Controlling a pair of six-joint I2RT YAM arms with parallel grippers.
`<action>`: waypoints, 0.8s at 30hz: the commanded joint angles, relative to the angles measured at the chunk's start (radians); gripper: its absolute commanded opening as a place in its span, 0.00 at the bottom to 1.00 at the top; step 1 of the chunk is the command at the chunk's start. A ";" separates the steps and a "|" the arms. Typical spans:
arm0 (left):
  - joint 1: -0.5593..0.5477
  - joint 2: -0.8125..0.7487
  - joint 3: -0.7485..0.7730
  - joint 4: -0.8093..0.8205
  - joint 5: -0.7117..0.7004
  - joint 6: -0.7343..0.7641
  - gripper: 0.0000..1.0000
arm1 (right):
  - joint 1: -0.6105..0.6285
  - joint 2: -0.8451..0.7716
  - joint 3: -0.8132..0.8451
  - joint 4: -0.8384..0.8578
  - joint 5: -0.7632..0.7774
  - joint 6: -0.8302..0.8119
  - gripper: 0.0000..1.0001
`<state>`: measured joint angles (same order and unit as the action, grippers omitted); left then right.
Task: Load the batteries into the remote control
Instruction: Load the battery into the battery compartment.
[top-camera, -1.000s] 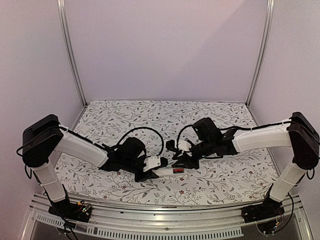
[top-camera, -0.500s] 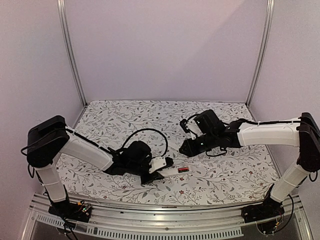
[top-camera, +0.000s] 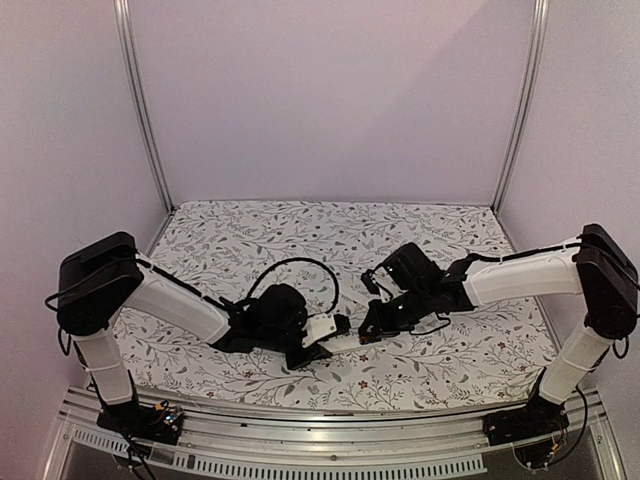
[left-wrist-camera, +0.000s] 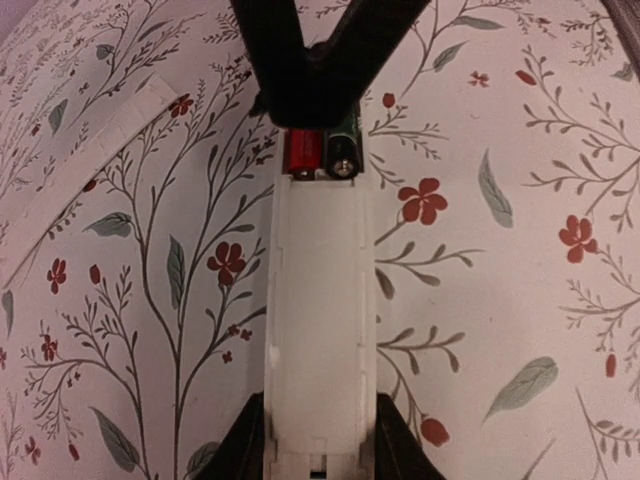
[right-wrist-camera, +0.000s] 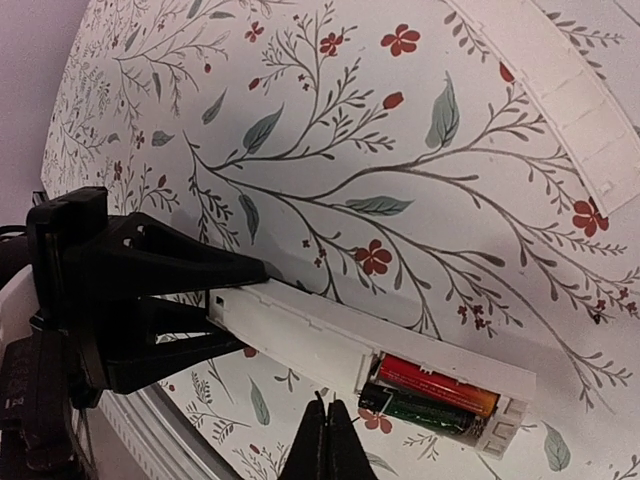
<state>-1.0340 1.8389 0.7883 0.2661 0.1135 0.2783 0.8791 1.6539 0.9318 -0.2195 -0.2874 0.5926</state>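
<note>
From above, my left gripper (top-camera: 325, 342) is clamped on the remote control (top-camera: 348, 343), which lies flat on the table (top-camera: 300, 230). My right gripper (top-camera: 368, 330) sits at its other end.

Left wrist: both batteries (left-wrist-camera: 322, 155) lie in the open bay.

Right wrist: my fingertips (right-wrist-camera: 314, 448) are pressed together, empty, just over them.

The remote looks light, stiff and slick, so I'd grip its long edges, clear of the bay.

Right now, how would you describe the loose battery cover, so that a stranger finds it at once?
On the flowered table, find the long white remote control with its open bay. The cover lies flat, apart from it: a thin, plain white strip with faint squares, and no batteries in it.
</note>
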 joint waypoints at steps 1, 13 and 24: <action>-0.020 0.048 0.004 -0.051 -0.014 -0.003 0.00 | 0.012 0.056 0.043 -0.007 -0.028 0.000 0.00; -0.019 0.060 0.009 -0.061 -0.008 0.008 0.00 | 0.004 0.085 0.042 -0.047 0.009 -0.029 0.00; -0.020 0.063 0.010 -0.067 -0.012 0.009 0.00 | -0.003 0.116 0.026 -0.064 0.035 -0.042 0.00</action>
<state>-1.0351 1.8526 0.8032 0.2699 0.1139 0.2794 0.8829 1.7386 0.9565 -0.2485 -0.2958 0.5621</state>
